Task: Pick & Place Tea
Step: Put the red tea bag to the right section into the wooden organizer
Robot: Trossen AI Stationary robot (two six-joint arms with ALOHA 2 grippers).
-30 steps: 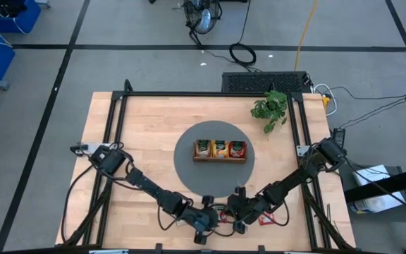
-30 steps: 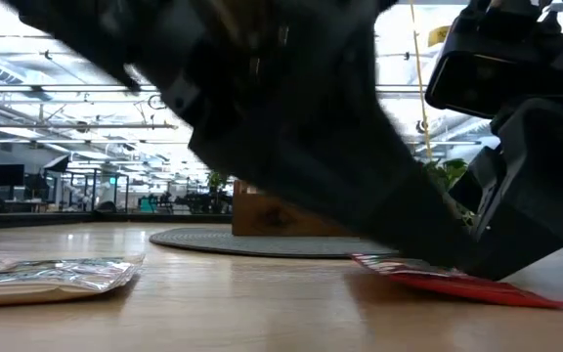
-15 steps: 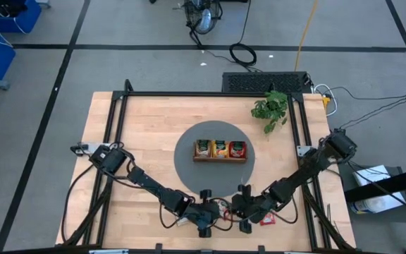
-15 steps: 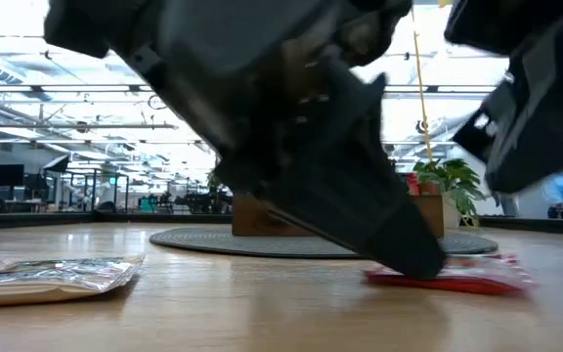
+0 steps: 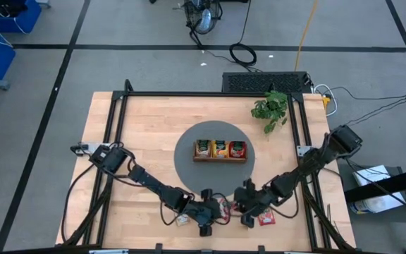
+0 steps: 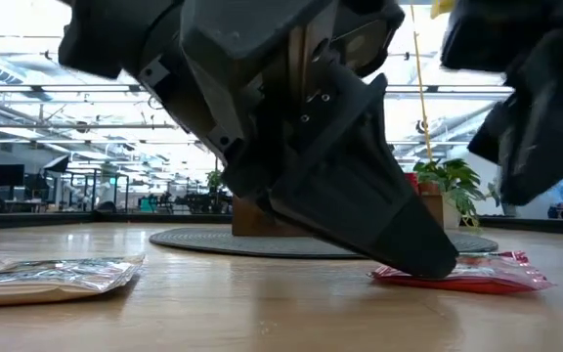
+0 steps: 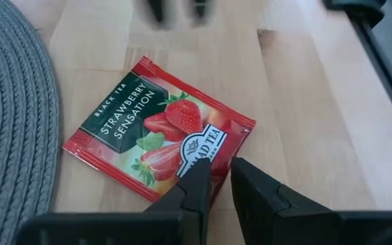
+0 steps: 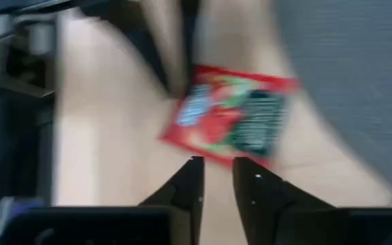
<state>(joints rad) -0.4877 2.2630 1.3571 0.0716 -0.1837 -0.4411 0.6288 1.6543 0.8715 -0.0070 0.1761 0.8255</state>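
We see the wooden table (image 5: 154, 127) with a round gray mat (image 5: 189, 166) at its middle. On the mat stands the brown three-compartment tray (image 5: 219, 159), and its filed sachets (image 5: 220, 147) run green, orange and red from left to right. A green plant (image 5: 270, 108) sits at the far right of the table. Both dark arms reach in to the near edge, just in front of the mat, and their ends come close together there. The left gripper (image 7: 220, 173) is down at table level with its tip on the near edge of a red strawberry tea sachet (image 7: 158, 129). It is not actually pinching that sachet. The sachet lies flat on the wood just beside the mat's near rim, between the two grippers. The right gripper (image 8: 215, 167) is lifted off the table on the sachet's right, its fingers slightly spread with nothing between them. Another red sachet (image 5: 266, 219) lies farther right, and a pale sachet (image 6: 52, 274) lies flat to the left.
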